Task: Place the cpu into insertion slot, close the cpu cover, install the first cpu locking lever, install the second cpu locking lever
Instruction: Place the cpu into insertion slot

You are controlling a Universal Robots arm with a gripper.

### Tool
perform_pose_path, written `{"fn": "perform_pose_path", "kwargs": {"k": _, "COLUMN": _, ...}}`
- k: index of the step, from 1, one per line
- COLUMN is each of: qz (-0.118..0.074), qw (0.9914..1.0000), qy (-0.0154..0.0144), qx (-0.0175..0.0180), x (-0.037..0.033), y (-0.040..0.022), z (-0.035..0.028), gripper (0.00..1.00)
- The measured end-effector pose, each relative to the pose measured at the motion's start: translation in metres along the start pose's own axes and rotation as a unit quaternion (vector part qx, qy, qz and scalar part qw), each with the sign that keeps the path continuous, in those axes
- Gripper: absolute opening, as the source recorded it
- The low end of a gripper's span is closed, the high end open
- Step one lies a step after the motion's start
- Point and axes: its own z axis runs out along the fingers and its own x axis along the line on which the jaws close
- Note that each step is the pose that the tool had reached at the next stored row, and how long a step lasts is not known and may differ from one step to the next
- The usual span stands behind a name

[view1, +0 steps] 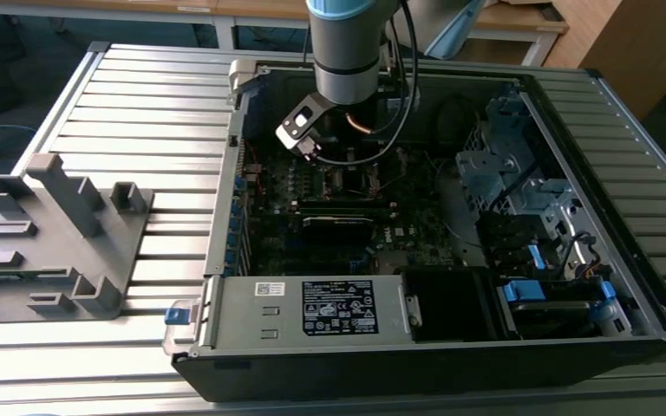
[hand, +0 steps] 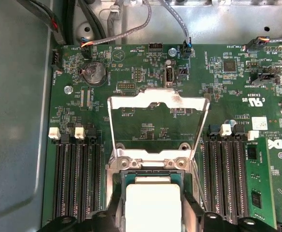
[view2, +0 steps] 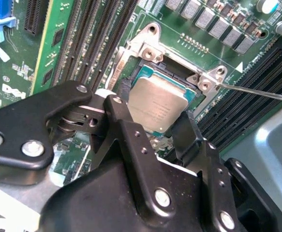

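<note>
The tool is part open around two opposite edges of the cpu at the socket, with memory slots on either side. The cpu cover stands swung open. The open computer case lies on a ribbed metal bench, with a grey fixture well apart at the exterior view's left.

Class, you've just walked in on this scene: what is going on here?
A robot arm reaches into an open computer case. Its end effector is part open around the cpu at the motherboard's socket; whether the chip is fully seated cannot be told. The cpu cover stands swung open, not yet closed.
</note>
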Motion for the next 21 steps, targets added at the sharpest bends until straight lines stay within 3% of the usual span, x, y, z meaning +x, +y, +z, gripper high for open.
{"fn": "perform_pose_path", "kwargs": {"k": 1, "qz": 0.0, "qw": 1.0, "qy": -0.0001, "qx": 0.0001, "x": -0.0001, "y": 0.0, "z": -0.0001, "gripper": 0.61}}
{"fn": "perform_pose_path", "kwargs": {"k": 6, "qz": 0.0, "qw": 1.0, "qy": -0.0004, "qx": 0.0003, "x": -0.0001, "y": 0.0001, "z": -0.0016, "gripper": 0.61}}
{"fn": "perform_pose_path", "kwargs": {"k": 12, "qz": 0.0, "qw": 1.0, "qy": -0.0003, "qx": 0.0002, "x": 0.0, "y": 0.0013, "z": -0.0102, "gripper": 0.61}}
{"fn": "perform_pose_path", "kwargs": {"k": 18, "qz": 0.0, "qw": 1.0, "qy": -0.0003, "qx": 0.0002, "x": 0.0, "y": 0.0014, "z": -0.0106, "gripper": 0.61}}
{"fn": "perform_pose_path", "kwargs": {"k": 21, "qz": 0.0, "qw": 1.0, "qy": -0.0003, "qx": 0.0002, "x": 0.0, "y": 0.0014, "z": -0.0109, "gripper": 0.53}}
